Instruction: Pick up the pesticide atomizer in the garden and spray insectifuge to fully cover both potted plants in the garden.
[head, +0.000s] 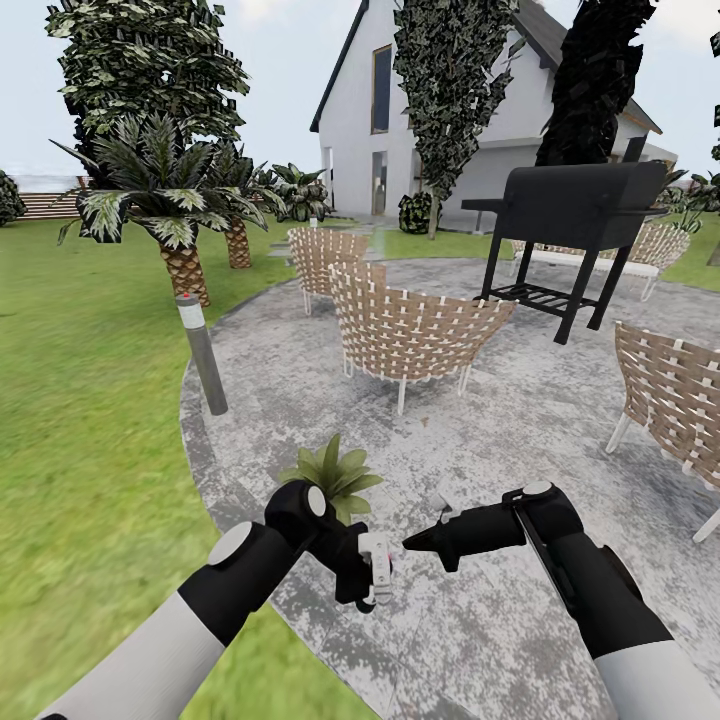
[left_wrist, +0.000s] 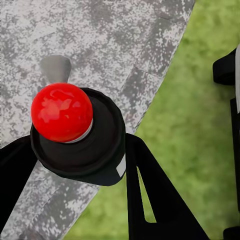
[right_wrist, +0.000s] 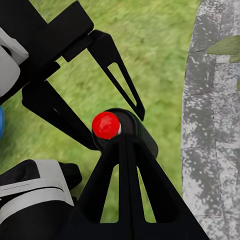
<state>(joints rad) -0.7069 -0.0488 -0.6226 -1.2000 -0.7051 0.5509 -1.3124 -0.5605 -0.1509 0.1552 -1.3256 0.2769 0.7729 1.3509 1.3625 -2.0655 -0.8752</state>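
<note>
While the left gripper (head: 372, 578) clamps the pesticide atomizer (head: 350, 560) near the patio (head: 500, 440) edge, one potted plant (head: 335, 475) sits just beyond. Left wrist: red-capped bottle (left_wrist: 75, 132) upright between jaws. Right wrist: right gripper (right_wrist: 125, 145), state unclear.

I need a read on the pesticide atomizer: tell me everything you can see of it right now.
The pesticide atomizer is a dark, round-bodied bottle seen end-on, topped by a glossy red ball knob, with a small white label on its side. It sits gripped between the fingers of the left claw, held in the air above the edge where the grey paving meets the lawn.
</note>
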